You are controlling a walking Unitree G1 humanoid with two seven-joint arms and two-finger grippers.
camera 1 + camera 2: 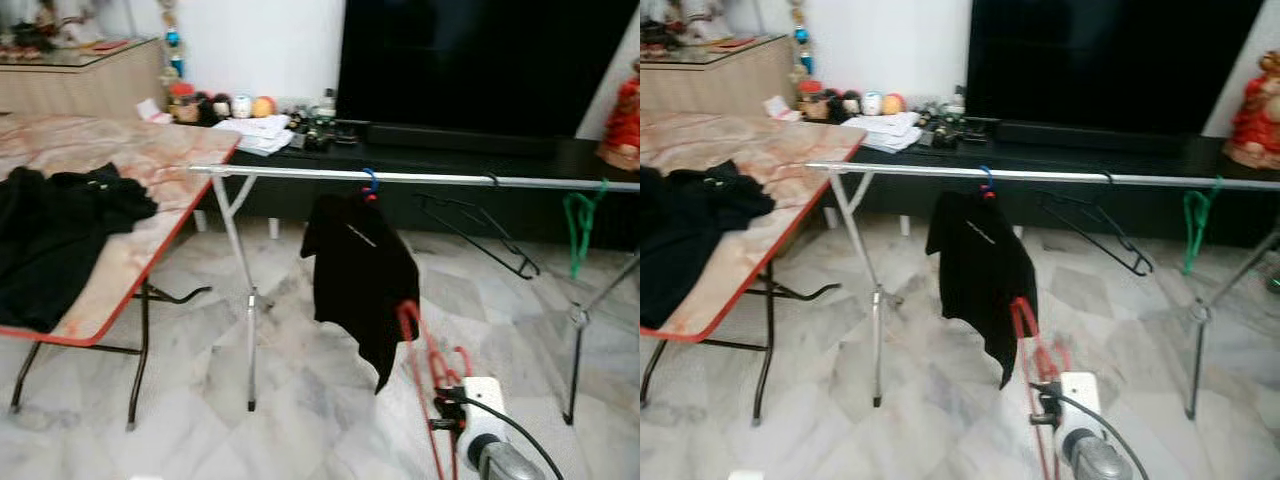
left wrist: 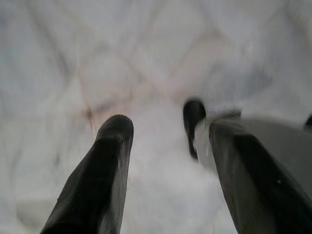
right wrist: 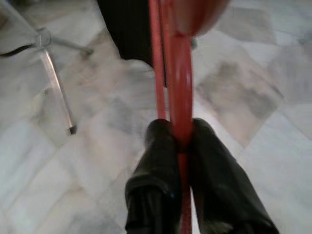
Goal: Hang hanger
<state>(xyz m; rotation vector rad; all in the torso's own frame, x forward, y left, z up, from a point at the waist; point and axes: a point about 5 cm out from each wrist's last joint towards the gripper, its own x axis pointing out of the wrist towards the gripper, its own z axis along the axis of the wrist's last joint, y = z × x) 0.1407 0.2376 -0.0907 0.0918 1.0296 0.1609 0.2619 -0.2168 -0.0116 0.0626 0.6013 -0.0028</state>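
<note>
three hangers already sit on the silver rail (image 1: 430,178): a blue-hooked one carrying a black shirt (image 1: 355,270) near the middle, an empty black hanger (image 1: 480,232) toward 2 o'clock of it, and a green hanger (image 1: 580,225) further out at 3 o'clock. the task's own red hanger (image 1: 425,360) is not up there yet. it is low in the head views, at about 5 o'clock of the black shirt, clamped in the right pincer (image 3: 181,146), whose two black fingers are pressed narrow on the red wire so that the wire runs up between them. in the right wrist view the hanger rises past the shirt's hem toward the marble floor (image 1: 300,400) beyond.

the left pincer (image 2: 165,161) hangs idle, pointed at the floor, with its fingers standing well apart and nothing between them.

as i judge it, the pick-up is done and the carry is roughly half way: the hanger is in hand and the rail is just ahead, but the hook is still well below the bar. what remains is to lift it, hook it over a free stretch, perhaps between the shirt and the black hanger, then let go.

a folding worktop (image 1: 150,160) at 9 o'clock holds more black clothing (image 1: 55,230).
</note>
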